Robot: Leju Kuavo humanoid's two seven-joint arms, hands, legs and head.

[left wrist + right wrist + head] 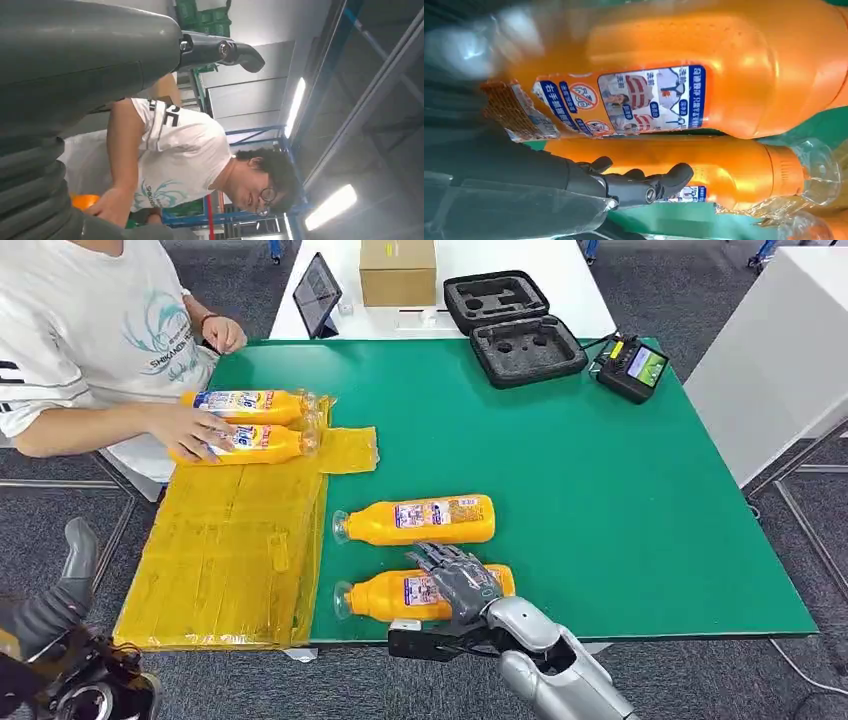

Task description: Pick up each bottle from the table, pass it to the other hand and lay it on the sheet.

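- Bottle (425, 593) at the bench's (600, 490) near edge lies flat, so my right robot hand (458, 578) drapes over it, grasp unconfirmed.
- Left robot hand (220, 50) hangs released, awaiting the pass.

Four orange bottles in all: two (252, 403) (255, 443) on the yellow sheet (225, 550), two (418, 520) (395, 595) on the green table mat (600, 490). One sheet, one mat. One cardboard box (397, 270), one tablet (317, 292), one open black foam case (512, 325), one handheld screen device (632, 367). One person (90, 330).
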